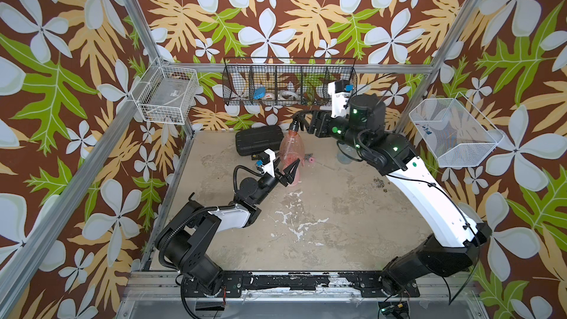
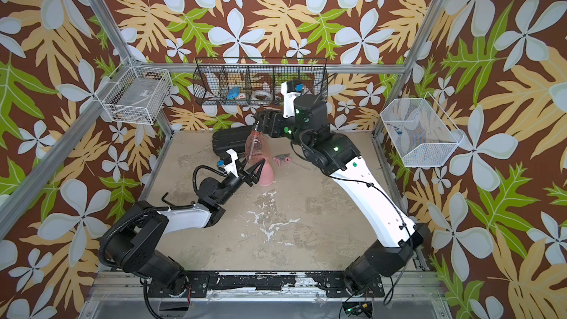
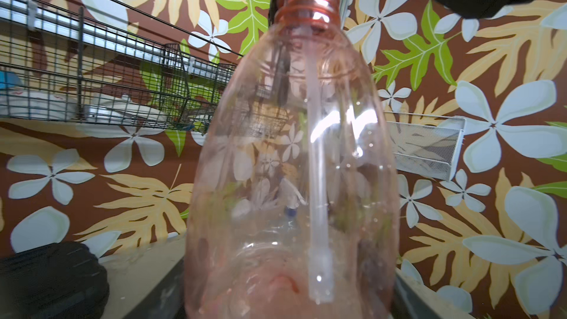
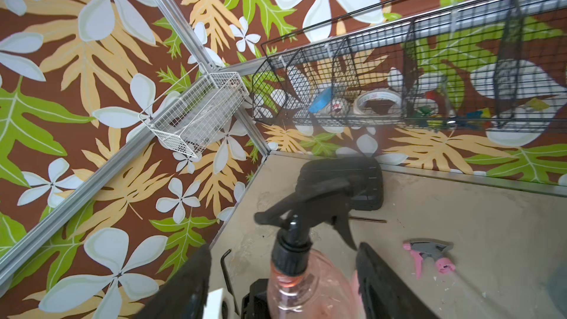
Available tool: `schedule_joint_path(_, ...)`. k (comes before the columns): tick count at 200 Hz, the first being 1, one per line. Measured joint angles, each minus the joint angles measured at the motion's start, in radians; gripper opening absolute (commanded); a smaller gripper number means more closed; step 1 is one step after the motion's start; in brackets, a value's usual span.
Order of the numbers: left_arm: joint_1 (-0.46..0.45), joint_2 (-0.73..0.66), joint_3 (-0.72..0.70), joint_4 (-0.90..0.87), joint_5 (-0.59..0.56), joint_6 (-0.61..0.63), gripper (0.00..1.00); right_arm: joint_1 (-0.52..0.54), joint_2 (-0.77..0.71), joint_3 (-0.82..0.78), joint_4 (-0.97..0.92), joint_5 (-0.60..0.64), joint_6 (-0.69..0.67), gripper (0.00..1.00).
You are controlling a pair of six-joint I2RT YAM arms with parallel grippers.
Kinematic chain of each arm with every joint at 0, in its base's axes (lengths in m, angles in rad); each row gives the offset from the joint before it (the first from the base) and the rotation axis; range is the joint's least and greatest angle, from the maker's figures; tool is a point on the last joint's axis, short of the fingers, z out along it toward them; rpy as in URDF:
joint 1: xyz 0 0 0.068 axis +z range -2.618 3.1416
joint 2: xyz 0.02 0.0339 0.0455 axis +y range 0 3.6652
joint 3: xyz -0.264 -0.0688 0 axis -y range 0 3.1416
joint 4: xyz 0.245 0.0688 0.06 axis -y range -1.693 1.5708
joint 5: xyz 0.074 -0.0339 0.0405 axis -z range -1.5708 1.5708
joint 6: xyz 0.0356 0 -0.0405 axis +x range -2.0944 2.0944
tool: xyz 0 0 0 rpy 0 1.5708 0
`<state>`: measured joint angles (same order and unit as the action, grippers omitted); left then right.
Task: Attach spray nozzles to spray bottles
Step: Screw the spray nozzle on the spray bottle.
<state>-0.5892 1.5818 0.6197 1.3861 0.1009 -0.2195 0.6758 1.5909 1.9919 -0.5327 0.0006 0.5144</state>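
The right gripper's (image 4: 283, 250) fingers (image 4: 190, 280) are spread clear of the all-black plastic trigger nozzle (image 4: 310, 207) seated on the translucent orange-red plastic bottle (image 3: 291, 164), which is pinched low down by the left gripper (image 1: 288, 172). Neck threads (image 3: 306, 4) are exposed, so screwing seems unfinished; the collar (image 4: 290, 256) likely must be gripped and twisted tighter.

The orange-red bottle (image 3: 276, 164) is translucent. The black nozzle (image 4: 310, 207) is solid black. The grey-and-pink nozzle (image 4: 429, 253) has a grey body with pink parts. The pink bottle (image 2: 266, 176) is opaque. The case (image 1: 257, 141) is black and ribbed. The table (image 1: 322, 210) is beige with white blotches. The walls (image 1: 276, 10) are brown, printed with white flowers and green and tan leaves.
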Motion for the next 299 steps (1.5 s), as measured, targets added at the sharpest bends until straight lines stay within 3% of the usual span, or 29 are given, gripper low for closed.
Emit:
schedule_joint_path(33, -0.027, 0.002, 0.000, 0.000, -0.118, 0.042, 0.51, 0.076, 0.119, 0.116, -0.098, 0.209, -0.006, 0.82)
schedule_joint_path(73, -0.050, 0.003, -0.006, 0.000, -0.224, 0.094, 0.51, 0.132, 0.222, 0.228, -0.122, 0.306, -0.026, 0.82)
schedule_joint_path(127, -0.064, 0.007, -0.010, 0.000, -0.281, 0.140, 0.51, 0.187, 0.291, 0.281, -0.129, 0.385, -0.060, 0.82)
schedule_joint_path(153, -0.075, 0.010, -0.009, 0.000, -0.292, 0.151, 0.51, 0.184, 0.326, 0.298, -0.126, 0.428, -0.071, 0.75)
schedule_joint_path(201, -0.081, 0.010, -0.009, -0.002, -0.308, 0.177, 0.51, 0.186, 0.363, 0.342, -0.126, 0.471, -0.078, 0.52)
schedule_joint_path(281, -0.082, 0.007, -0.003, -0.016, -0.306, 0.187, 0.51, 0.164, 0.385, 0.366, -0.132, 0.472, -0.089, 0.51)
schedule_joint_path(299, -0.082, 0.006, -0.003, -0.025, -0.303, 0.188, 0.51, 0.161, 0.390, 0.366, -0.132, 0.468, -0.089, 0.44)
